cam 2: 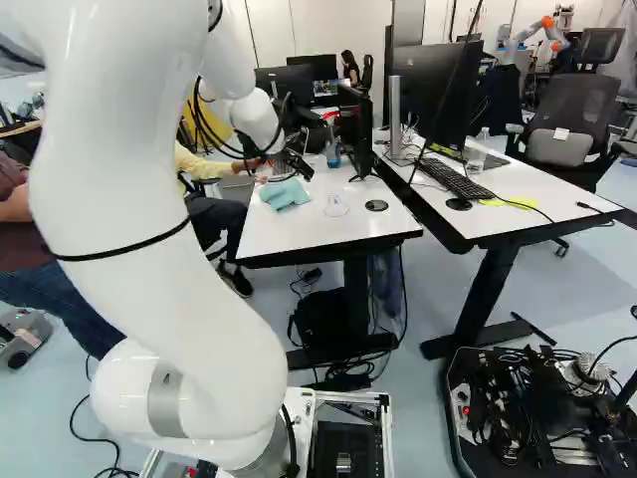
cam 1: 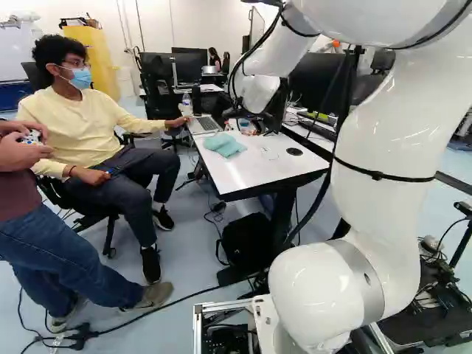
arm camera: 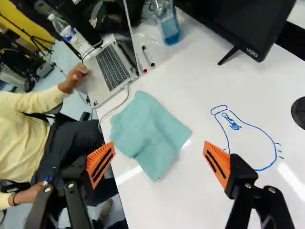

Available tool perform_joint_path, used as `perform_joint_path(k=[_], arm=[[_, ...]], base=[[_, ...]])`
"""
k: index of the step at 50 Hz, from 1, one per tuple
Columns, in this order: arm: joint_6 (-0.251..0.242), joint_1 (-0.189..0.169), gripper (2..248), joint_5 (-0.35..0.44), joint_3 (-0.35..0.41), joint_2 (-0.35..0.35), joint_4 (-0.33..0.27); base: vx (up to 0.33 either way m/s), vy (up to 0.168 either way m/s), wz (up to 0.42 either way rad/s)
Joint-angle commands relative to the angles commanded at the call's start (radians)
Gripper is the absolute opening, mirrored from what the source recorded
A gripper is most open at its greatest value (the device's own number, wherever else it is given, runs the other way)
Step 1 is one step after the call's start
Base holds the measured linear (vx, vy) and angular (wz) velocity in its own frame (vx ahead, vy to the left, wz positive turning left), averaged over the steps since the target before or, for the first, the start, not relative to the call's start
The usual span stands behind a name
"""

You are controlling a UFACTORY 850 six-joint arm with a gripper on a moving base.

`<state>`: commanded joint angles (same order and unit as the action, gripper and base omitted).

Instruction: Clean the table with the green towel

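Your black two-finger gripper with orange pads (arm camera: 159,160) hangs above the white-topped table (arm camera: 248,86), fingers spread wide apart and holding nothing; the wrist view looks down between them. The folded pale green cloth towel (arm camera: 150,133) lies flat on the table near its edge, just ahead of the fingers and a little nearer one pad than the other, with clear air between cloth and pads. Beside it, drawn straight on the tabletop, is a blue marker sketch of a light bulb (arm camera: 245,136); this is likely the mess the wiping is meant for, and it reads whole and unsmeared. The towel sits apart from the drawing, not over it. The wide gape suits a top-down pinch on soft, bunched fabric; you'd want the pads to straddle the folded bulk rather than catch a single corner, or it will unfold and drag. Mind the neighbours: a silver open laptop (arm camera: 112,67) with a white cable (arm camera: 114,105) trailing to the towel's edge, a person's hand on the laptop, two markers (arm camera: 147,56), a blue-filled plastic bottle (arm camera: 167,19) and the black monitor (arm camera: 238,21) on its stand. In the left base view the towel (cam 1: 223,144) lies on the far half of the table, under the arm's reach.
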<state>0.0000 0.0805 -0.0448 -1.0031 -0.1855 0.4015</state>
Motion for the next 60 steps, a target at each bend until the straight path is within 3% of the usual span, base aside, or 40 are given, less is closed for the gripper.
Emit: perform_joint_path(k=[39, 60], arm=[[0.0, 0.074, 247, 0.0, -0.135, -0.195, -0.41], [0.0, 0.083, 247, 0.0, -0.133, -0.198, -0.631]], base=[[0.0, 0.0, 0.0], [0.0, 0.0, 0.0]])
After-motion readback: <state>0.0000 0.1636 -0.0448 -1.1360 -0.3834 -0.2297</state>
